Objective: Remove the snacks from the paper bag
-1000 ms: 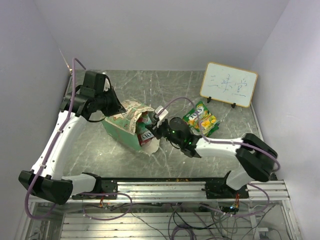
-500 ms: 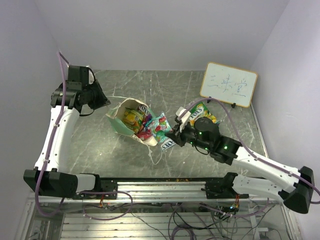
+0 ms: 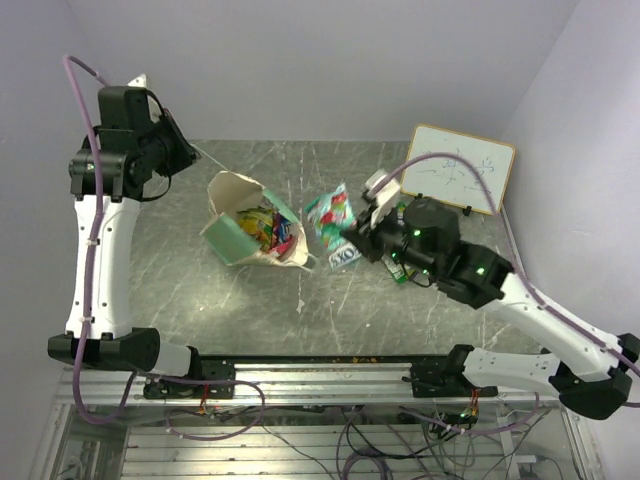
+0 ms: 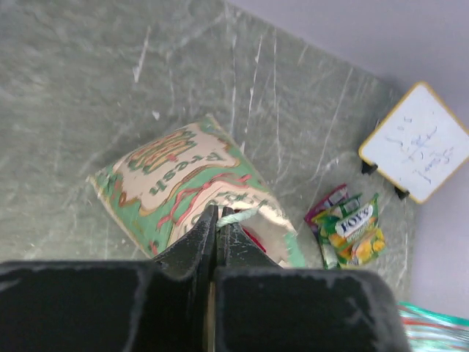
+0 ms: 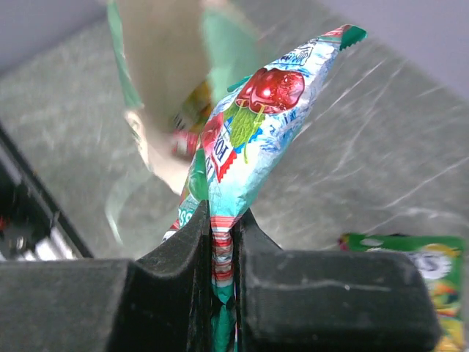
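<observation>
The mint-green paper bag [image 3: 228,235] lies tipped on the table with its mouth toward the right, and several bright snacks [image 3: 268,228] show inside it. My left gripper [image 3: 187,151] is raised at the far left, shut on the bag's thin string handle [image 4: 238,215], which runs taut down to the bag [image 4: 172,180]. To the right of the bag's mouth, clear of the table, my right gripper [image 3: 366,236] is shut on the end of a teal and red snack packet [image 3: 333,222], also seen in the right wrist view [image 5: 253,125]. A green-yellow packet [image 4: 353,233] lies on the table farther right.
A white framed whiteboard [image 3: 458,167] stands at the back right, close behind my right arm. Walls close in the table on the left, back and right. The metal rail [image 3: 330,375] with both arm bases runs along the near edge.
My right gripper pulled the teal and red packet out of the bag and carried it up and to the right. My left arm rose and swung back-left with the handle, turning the bag.
</observation>
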Robot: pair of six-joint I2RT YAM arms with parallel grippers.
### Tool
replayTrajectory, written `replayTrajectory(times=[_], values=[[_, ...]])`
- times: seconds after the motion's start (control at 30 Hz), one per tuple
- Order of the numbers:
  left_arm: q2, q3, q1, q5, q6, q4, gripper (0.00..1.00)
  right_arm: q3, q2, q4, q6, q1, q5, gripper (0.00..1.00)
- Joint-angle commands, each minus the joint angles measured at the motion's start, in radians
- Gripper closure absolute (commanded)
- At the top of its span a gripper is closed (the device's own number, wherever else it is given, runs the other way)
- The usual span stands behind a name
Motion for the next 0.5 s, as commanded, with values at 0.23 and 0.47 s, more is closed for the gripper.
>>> replayTrajectory(times=[0.23, 0.47], values=[[0.125, 0.329, 0.027, -0.116, 0.203, -0.017, 0.93, 0.088, 0.009, -0.146, 0.052, -0.213, -0.029, 1.0], [0.154, 0.25, 0.016, 0.042, 0.29, 0.062, 0.93, -0.005, 0.222, -0.107, 0.039, -0.382, -0.525, 1.0]])
